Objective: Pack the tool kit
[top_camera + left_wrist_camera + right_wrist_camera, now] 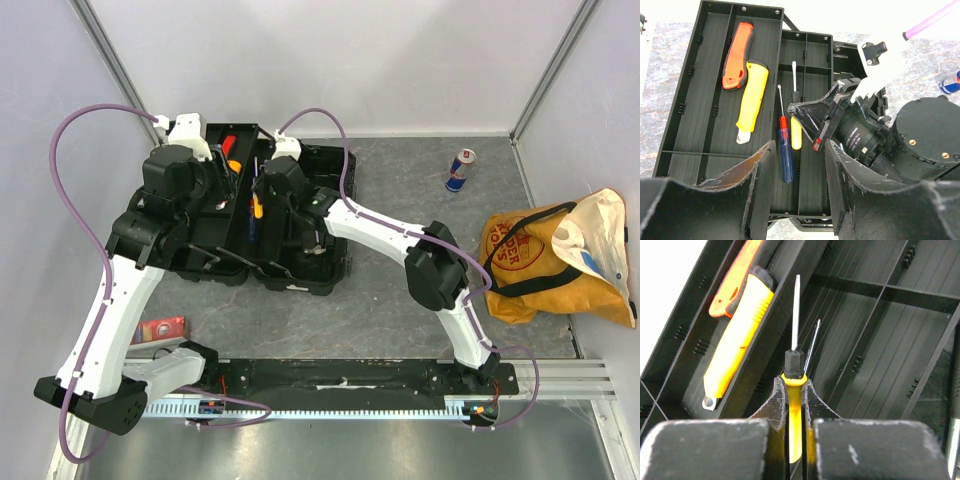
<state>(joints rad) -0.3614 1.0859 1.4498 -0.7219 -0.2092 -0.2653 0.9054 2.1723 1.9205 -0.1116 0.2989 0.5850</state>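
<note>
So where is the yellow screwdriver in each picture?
Top external: the yellow screwdriver is left of centre, a small yellow patch below the right arm's wrist.
Left wrist: it is near the centre, beside the blue screwdriver.
Right wrist: it is at bottom centre, pinched in the right claw.
Shared landmark: the yellow knife lies to its left.
</note>
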